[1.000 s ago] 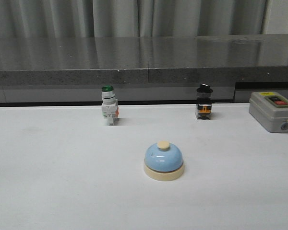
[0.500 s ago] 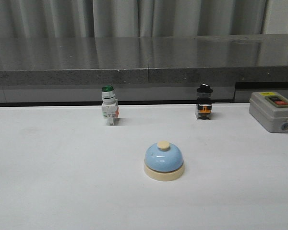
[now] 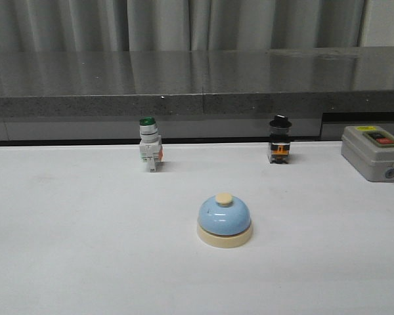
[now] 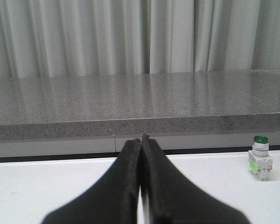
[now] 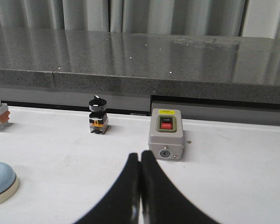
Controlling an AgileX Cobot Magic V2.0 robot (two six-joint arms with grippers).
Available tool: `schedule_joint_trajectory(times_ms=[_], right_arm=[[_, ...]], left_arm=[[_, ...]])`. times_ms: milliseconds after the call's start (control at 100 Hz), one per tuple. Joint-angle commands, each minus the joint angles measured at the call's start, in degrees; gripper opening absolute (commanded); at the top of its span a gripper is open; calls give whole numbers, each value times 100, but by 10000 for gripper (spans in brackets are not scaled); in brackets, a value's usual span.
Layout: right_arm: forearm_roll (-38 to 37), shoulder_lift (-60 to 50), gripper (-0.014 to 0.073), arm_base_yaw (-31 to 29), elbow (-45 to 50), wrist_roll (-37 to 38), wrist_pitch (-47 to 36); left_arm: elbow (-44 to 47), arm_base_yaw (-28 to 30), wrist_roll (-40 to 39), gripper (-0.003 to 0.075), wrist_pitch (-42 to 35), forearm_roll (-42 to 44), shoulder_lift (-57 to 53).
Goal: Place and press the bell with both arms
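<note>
Bell (image 3: 224,220) upright at table (image 3: 65,249) centre, green pushbutton (image 3: 149,152) at 11 o'clock. Left gripper (image 4: 141,140) and right gripper (image 5: 140,156) closed, empty. Fits pre-placement or post-press.

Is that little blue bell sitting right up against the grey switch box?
No, the bell sits alone mid-table, well apart from the grey switch box at the right edge.
</note>
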Motion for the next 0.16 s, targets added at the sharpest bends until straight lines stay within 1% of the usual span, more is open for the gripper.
schedule_joint_trajectory(times_ms=[0,150], right_arm=[[-4,-111,-60,-35,-74,-10,-504],[-4,-111,-60,-35,-74,-10,-504]], left_arm=[[246,-8,-94,-20,-461,-4,-172],[246,-8,-94,-20,-461,-4,-172]])
